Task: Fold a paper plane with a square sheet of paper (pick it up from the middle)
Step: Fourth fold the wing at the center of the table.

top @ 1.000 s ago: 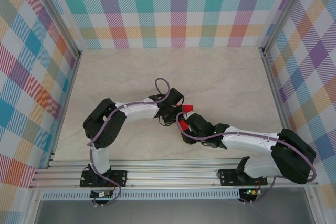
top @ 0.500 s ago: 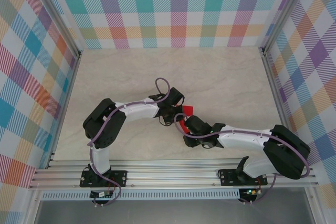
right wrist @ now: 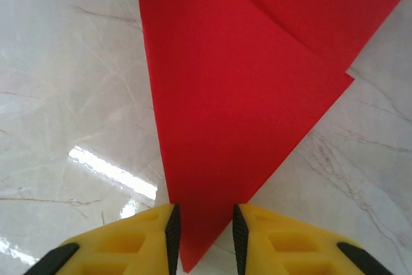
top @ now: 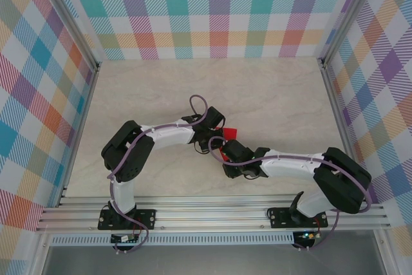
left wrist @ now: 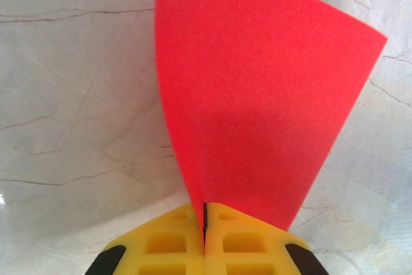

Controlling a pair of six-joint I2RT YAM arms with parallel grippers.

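left gripper [left wrist: 205,217] pinches the part-folded paper plane [left wrist: 257,94], right gripper [right wrist: 203,223] spread around its tip; final creases probably remain.

paper plane [left wrist: 257,94] between left gripper [left wrist: 205,217], right gripper [right wrist: 203,220], above table [left wrist: 64,94]

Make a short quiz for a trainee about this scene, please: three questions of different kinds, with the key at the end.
1. True or false: the left gripper is shut on the red paper.
2. Choose one. In the right wrist view, the jaws of the right gripper stand: A, pressed together with no gap; B, apart, with a pointed corner of the paper between them; C, apart, with bare table between them and no paper near.
3. Fill in: the fingers of both grippers are ___ in colour.

Key: 1 true; 2 B; 3 yellow.
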